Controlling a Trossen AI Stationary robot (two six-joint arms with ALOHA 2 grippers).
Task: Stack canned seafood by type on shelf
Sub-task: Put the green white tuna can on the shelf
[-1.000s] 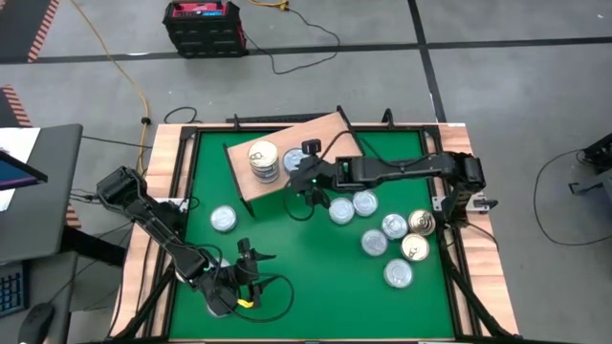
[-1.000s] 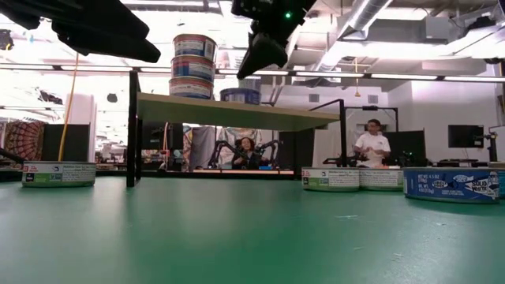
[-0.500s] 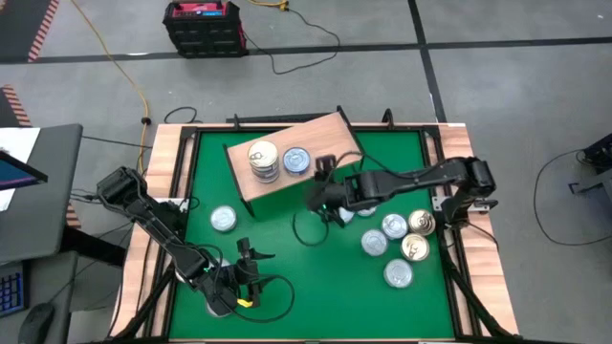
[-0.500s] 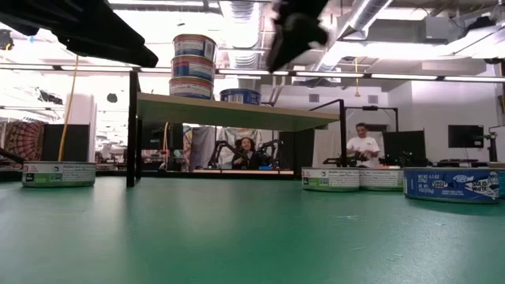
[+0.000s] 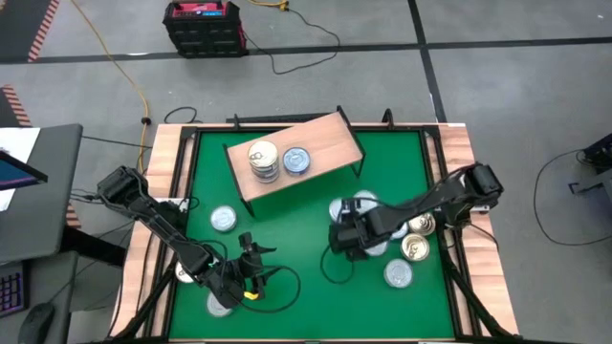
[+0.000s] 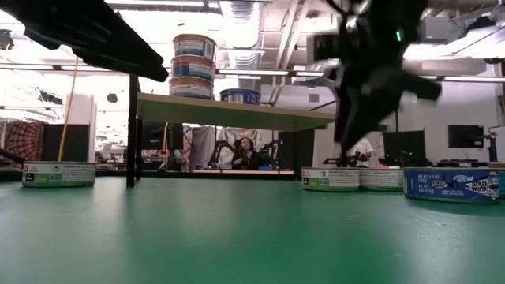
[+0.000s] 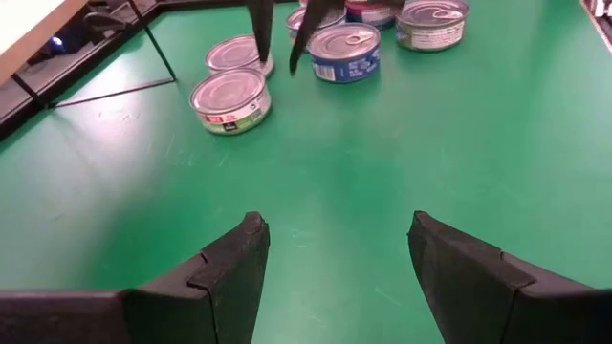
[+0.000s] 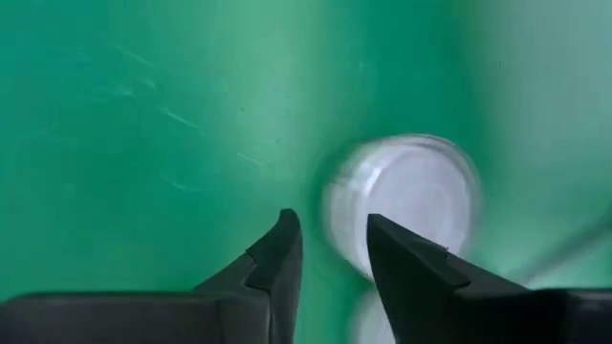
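Observation:
The shelf (image 5: 316,153), a light-wood board on black legs, stands at the table's far middle. It carries a stack of three tins (image 6: 193,67) and one blue-sided tin (image 5: 296,161) beside the stack. Several more tins lie flat on the green table at the right (image 5: 394,226), and three lie at the left (image 5: 223,219). My right gripper (image 5: 342,239) hangs open and empty just left of the right cluster, above a silver-topped tin (image 8: 406,205). My left gripper (image 7: 335,239) waits open near the table's near-left corner, well above the mat.
The wooden rim (image 5: 163,182) frames the green mat. Bare mat lies between the two grippers and under the shelf (image 6: 237,110). People sit in the room behind the table. A black crate sits on the floor beyond the far edge.
My right gripper has left the shelf's near edge, swung toward the table's near-right and come down over the tins lying there. The blue-sided tin stays on the shelf beside the stack.

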